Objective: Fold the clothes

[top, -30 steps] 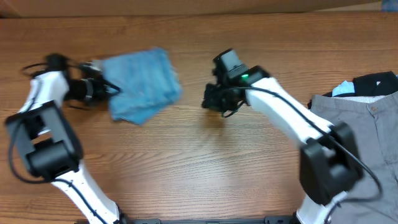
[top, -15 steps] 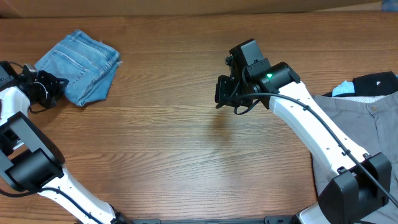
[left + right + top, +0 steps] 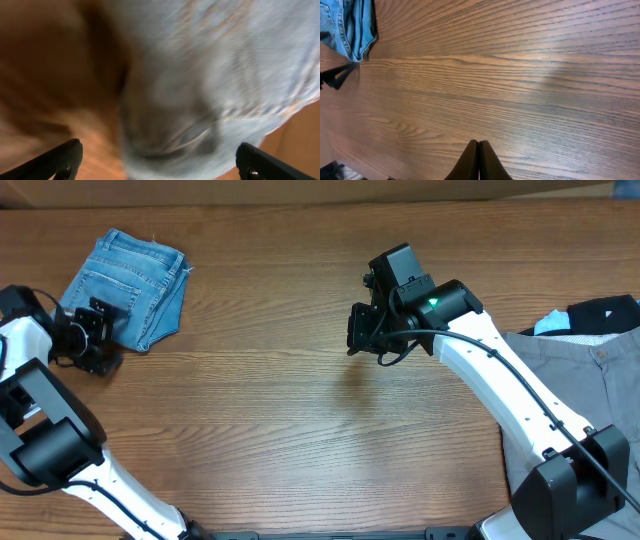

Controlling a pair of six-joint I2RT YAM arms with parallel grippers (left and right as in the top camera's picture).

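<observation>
Left gripper (image 3: 159, 161): I read its fingers as wide apart in the wrist view. Blurred denim fills the gap, and I cannot tell whether they touch the cloth.
Right gripper (image 3: 479, 159): fingers pressed flat together, hanging over the wood near mid-table.
Table (image 3: 300, 440): brown top with a plain wood grain and a matte finish.
Grey garment (image 3: 570, 390): lies at the right edge, with a dark garment (image 3: 612, 312) just behind it.
Jeans (image 3: 135, 280): light-blue folded bundle, back pocket up, at the far left of the table. Overhead I see the left gripper at its near-left edge.
Far edge: a tan strip (image 3: 300, 190) runs beyond the table.
Change over half a second: the left gripper has opened and let go of the bundle. The jeans have turned slightly. The right arm is as it was.
Change over one second: the jeans then lay nearer the centre of the table.
</observation>
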